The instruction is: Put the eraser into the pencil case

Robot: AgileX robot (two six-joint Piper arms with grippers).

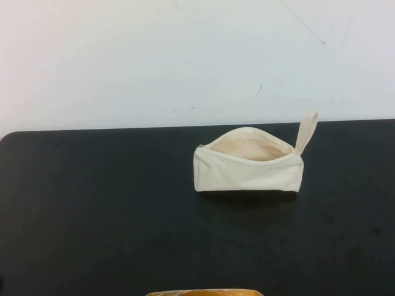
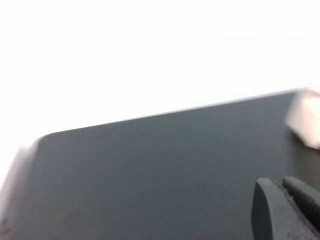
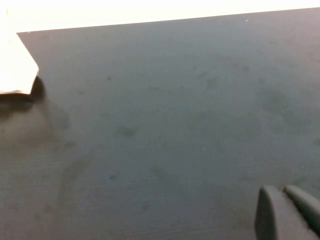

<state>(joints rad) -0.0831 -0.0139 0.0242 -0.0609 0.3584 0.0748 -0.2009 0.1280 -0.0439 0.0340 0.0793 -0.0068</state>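
The pencil case (image 1: 248, 161) is a cream fabric pouch lying on the black table (image 1: 92, 209), right of centre near the far edge. Its zip mouth is open upward and its loop strap (image 1: 307, 131) sticks up at its right end. A corner of it shows in the left wrist view (image 2: 307, 117) and in the right wrist view (image 3: 15, 65). The eraser is not in view. My left gripper (image 2: 280, 187) is shut and empty above bare table, left of the case. My right gripper (image 3: 282, 192) is shut and empty above bare table, right of the case. Neither gripper shows in the high view.
A pale wall (image 1: 185, 55) rises behind the table's far edge. An orange-tan strip (image 1: 203, 292) shows at the near edge of the high view, only partly in frame.
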